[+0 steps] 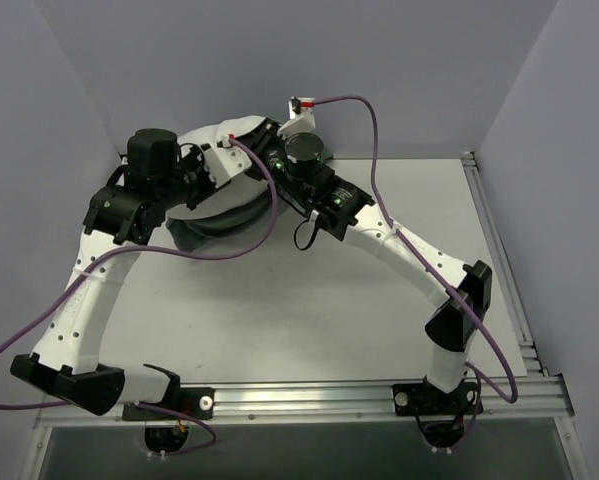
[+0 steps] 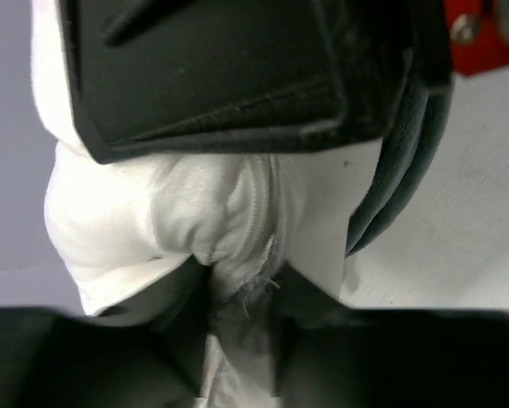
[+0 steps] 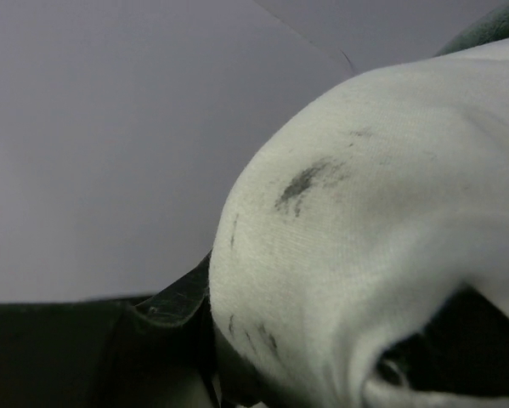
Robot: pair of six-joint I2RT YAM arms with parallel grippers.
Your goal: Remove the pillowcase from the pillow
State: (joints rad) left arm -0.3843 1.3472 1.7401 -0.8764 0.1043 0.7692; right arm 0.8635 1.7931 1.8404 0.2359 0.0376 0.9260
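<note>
Overhead view of one grey table (image 1: pixel 309 310) with two white-and-black robot arms bolted at its near edge. Both arms reached to the far left part of the table, where they met over one bundle of fabric. The bundle was one white pillow (image 2: pixel 186 212) and one pillowcase (image 1: pixel 214 228), which lay as a dark grey-green heap with curved pale stripes, under and just near of the two wrists. The pillow bulged above it, next to the back wall. In the left wrist view, the left gripper (image 2: pixel 246 229) was clamped on a corner of the pillow: white cloth with a zip seam bunched between its two black fingers (image 2: pixel 237 76), and a dark fold of the pillowcase curved along the right side. The right gripper (image 1: pixel 264 138) pressed against the pillow from the right. Its wrist view was filled on the right by smudged white cloth, with only parts of the black gripper showing at lower left and lower right, so I could not tell whether it was apart or together. Two purple cables (image 1: pixel 229 252) looped from the arms.
</note>
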